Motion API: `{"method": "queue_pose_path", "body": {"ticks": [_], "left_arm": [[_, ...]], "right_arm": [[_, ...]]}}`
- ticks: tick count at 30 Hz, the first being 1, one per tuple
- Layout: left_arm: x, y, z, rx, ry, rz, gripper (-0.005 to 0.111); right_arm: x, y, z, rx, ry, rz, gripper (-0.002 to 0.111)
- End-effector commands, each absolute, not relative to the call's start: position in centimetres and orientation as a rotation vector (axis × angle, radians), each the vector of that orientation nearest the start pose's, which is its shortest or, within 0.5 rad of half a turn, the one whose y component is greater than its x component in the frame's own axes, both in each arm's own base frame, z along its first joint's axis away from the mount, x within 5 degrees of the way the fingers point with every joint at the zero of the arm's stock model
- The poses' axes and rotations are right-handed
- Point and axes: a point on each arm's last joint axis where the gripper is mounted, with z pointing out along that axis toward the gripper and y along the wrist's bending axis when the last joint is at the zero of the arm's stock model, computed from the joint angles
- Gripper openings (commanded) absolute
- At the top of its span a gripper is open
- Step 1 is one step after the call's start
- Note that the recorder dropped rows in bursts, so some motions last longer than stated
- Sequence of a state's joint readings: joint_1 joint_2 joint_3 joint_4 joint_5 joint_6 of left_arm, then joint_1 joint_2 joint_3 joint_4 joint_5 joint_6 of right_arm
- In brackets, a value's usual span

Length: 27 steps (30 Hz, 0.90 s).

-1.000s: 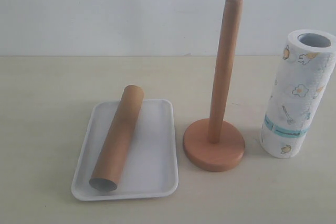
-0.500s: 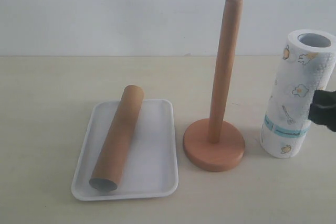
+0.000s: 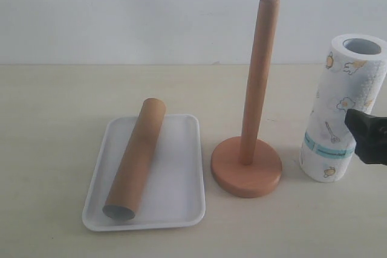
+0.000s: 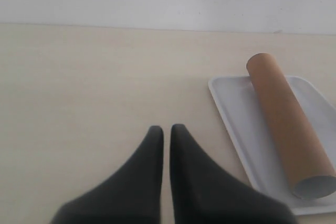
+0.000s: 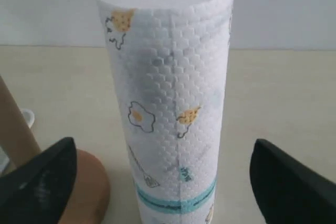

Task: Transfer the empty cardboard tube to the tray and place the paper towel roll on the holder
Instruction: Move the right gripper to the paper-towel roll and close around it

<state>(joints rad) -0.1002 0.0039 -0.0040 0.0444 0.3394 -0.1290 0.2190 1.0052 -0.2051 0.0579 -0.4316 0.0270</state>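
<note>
The empty cardboard tube [image 3: 136,159] lies lengthwise in the white tray [image 3: 178,194], also seen as tube [image 4: 286,119] on tray [image 4: 236,114] in the left wrist view. The wooden holder [image 3: 248,164] stands bare at the centre, its dowel upright. The paper towel roll [image 3: 344,107] stands upright at the far right. My right gripper [image 5: 165,171] is open, its fingers [image 3: 366,131] spread wide on either side of the roll [image 5: 170,103] without touching it. My left gripper [image 4: 166,129] is shut and empty, hovering over bare table left of the tray.
The tan table [image 3: 54,107] runs back to a pale wall. The holder's disc base [image 5: 92,187] sits close beside the roll.
My right gripper has come in from the right edge and now reaches around the paper towel roll. Tube, tray and holder have not moved.
</note>
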Motion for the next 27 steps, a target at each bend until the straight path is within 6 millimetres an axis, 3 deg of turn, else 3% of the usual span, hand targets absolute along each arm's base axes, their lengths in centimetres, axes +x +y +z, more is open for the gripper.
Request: {"method": "queue_pose_path", "body": {"ticks": [1, 9, 22, 24, 27], "left_arm": [[5.4, -0.4, 18.3, 0.004, 1.821, -0.112, 0.004], [5.4, -0.4, 18.3, 0.004, 1.821, -0.112, 0.004], [5.4, -0.4, 18.3, 0.004, 1.821, -0.112, 0.004], [5.4, -0.4, 18.3, 0.004, 1.821, -0.112, 0.004], [5.4, -0.4, 18.3, 0.004, 1.821, -0.112, 0.004]], "right_arm": [[17.4, 3.8, 20.1, -0.141, 1.868, 0.184, 0.084], [18.8, 4.1, 18.6, -0.159, 1.872, 0.163, 0.084], [19.1, 4.1, 18.5, -0.171, 1.851, 0.146, 0.084], [19.1, 4.1, 18.5, -0.171, 1.847, 0.146, 0.088], [19.2, 4.0, 18.6, -0.157, 1.839, 0.144, 0.105]]}}
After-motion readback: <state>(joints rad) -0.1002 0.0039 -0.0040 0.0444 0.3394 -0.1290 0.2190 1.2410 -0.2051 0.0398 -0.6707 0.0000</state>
